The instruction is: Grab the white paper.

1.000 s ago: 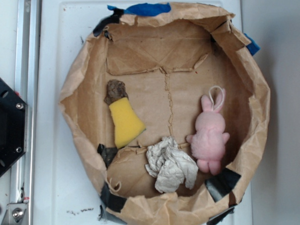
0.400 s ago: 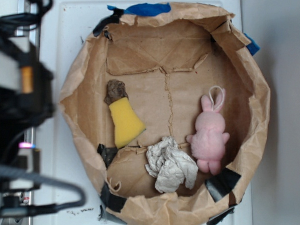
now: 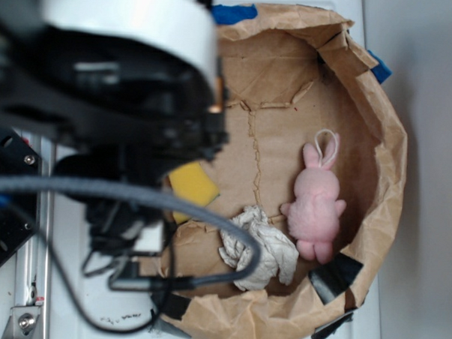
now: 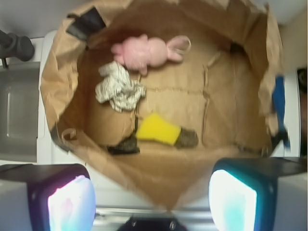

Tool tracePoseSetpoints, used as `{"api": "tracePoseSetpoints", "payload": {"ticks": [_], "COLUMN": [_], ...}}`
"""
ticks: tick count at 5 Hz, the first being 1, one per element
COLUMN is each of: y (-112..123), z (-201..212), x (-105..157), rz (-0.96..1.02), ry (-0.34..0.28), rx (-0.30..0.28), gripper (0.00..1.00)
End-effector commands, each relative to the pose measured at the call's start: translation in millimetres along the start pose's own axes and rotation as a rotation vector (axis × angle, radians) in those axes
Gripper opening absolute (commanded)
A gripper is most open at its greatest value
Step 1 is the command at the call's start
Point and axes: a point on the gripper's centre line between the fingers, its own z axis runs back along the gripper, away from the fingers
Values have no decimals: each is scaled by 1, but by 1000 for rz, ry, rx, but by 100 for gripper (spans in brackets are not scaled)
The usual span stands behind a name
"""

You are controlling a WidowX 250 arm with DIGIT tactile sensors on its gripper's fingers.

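The white paper (image 3: 258,250) is a crumpled greyish wad lying on the floor of the brown paper bag, near its front rim and just left of the pink bunny. In the wrist view the white paper (image 4: 119,87) shows at upper left, far from the fingers. My gripper (image 4: 151,202) is open, its two lit pads wide apart at the bottom corners with only the bag's rim between them. It hangs high over the bag's left edge. In the exterior view the blurred arm (image 3: 124,97) hides the jaws.
The brown paper bag (image 3: 384,146) forms a low basin with raised crumpled walls. Inside lie a pink plush bunny (image 3: 316,207) and a yellow sponge wedge (image 3: 194,185). A grey arm cable (image 3: 238,237) loops across the paper's left part.
The arm has swung in from the left and now covers the bag's left half. The paper, bunny and sponge have not moved.
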Motion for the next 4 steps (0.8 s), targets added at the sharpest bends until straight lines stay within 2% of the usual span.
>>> {"api": "tracePoseSetpoints", "payload": {"ticks": [1,2,4], "y": [-22,-27,-27], "z": [-17,-29,-29], "x": [52,66,66], "rz": [-274,-340,-340], "ry": [-98,-121,-121], "rx": [-134,-114,-114], "gripper": [100,100,100]}}
